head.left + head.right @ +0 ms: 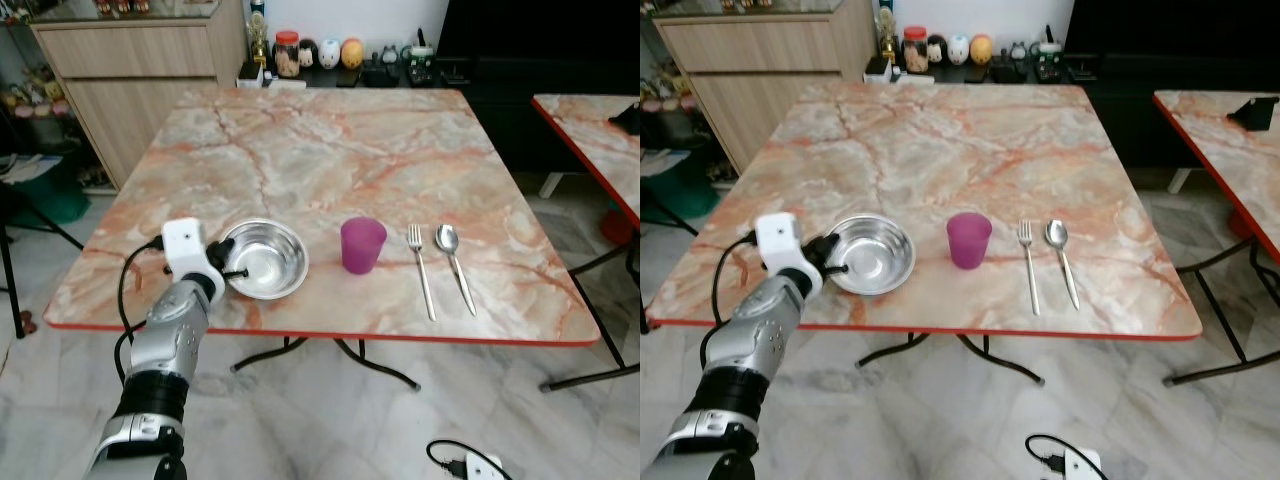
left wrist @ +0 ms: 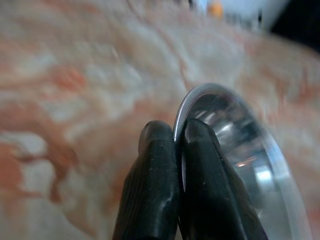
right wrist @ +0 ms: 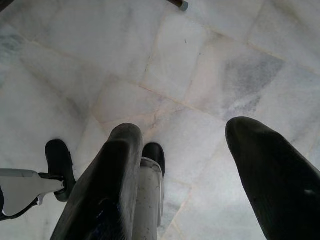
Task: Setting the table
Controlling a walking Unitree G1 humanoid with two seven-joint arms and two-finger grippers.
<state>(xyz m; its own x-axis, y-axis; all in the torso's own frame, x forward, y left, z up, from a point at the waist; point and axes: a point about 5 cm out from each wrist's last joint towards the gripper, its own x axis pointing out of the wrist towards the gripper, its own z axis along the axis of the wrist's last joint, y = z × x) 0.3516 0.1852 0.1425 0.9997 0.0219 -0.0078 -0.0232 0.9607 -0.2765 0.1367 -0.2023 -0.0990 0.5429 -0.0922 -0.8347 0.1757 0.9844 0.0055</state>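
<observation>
A steel bowl (image 1: 265, 257) is held just above the marble table (image 1: 330, 150) near its front left edge. My left gripper (image 1: 226, 262) is shut on the bowl's left rim; in the left wrist view the two black fingers (image 2: 160, 185) pinch the thin rim of the bowl (image 2: 260, 165). Right of the bowl stand a purple cup (image 1: 362, 244), then a fork (image 1: 421, 269) and a spoon (image 1: 454, 264) lying side by side. My right gripper (image 3: 200, 175) hangs open over the tiled floor.
A wooden cabinet (image 1: 140, 70) stands at the back left, and jars and figurines (image 1: 320, 52) line a low shelf behind the table. A second marble table (image 1: 600, 130) is at the right. A cable and plug (image 1: 465, 462) are on my right arm's white wrist housing.
</observation>
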